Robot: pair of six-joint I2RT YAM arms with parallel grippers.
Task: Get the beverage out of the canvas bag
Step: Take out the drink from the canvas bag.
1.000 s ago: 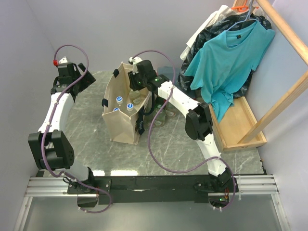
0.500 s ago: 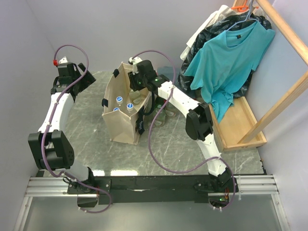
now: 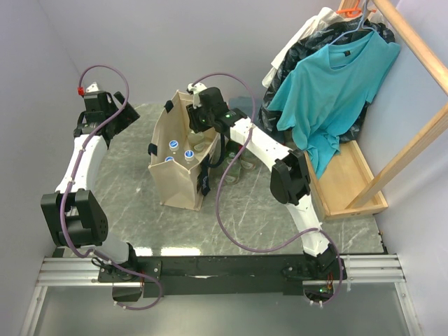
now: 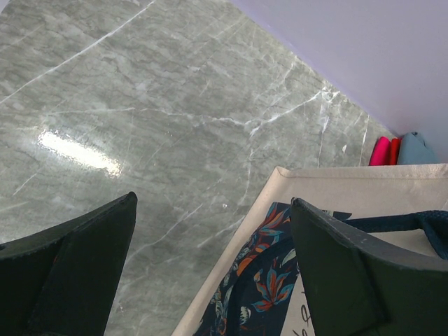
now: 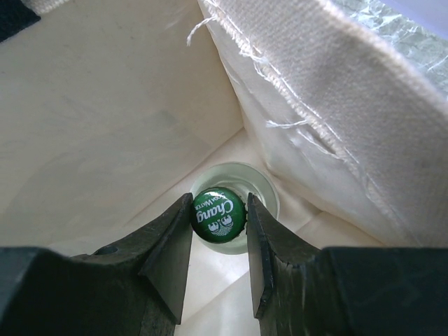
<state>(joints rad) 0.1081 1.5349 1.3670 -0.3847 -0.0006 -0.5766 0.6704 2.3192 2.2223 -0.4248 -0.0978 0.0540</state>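
At the upper left of the overhead view my left hand (image 4: 213,210) hangs open, its two fingers wide apart with nothing between them. It sits above the grey marbled counter (image 4: 140,91), just beside the bag's far corner. The bag (image 3: 178,185) stands upright in the middle of the counter. Three blue-capped bottles (image 3: 187,155) show in its near pockets. My right hand (image 5: 218,204) is reached down inside the far part of the bag, at upper centre of the overhead view. From its wrist I see the fingers pinched on either side of the green cap (image 5: 217,215) of a clear bottle (image 5: 234,171) standing upright near the corner of its compartment. I take that bottle to be glass, so I expect it to be heavy for its size, stiff, smooth and breakable if it slips back down. The cap is a small purchase, though its crimped edge should give a lip to hang from. A hold just under it on the neck would feel safer than one on the slick body. The canvas is soft, with a frayed seam just right of my fingers, so I would want to lift straight up to clear it. Well apart, at the right of the overhead view, hangs a teal shirt (image 3: 332,91).
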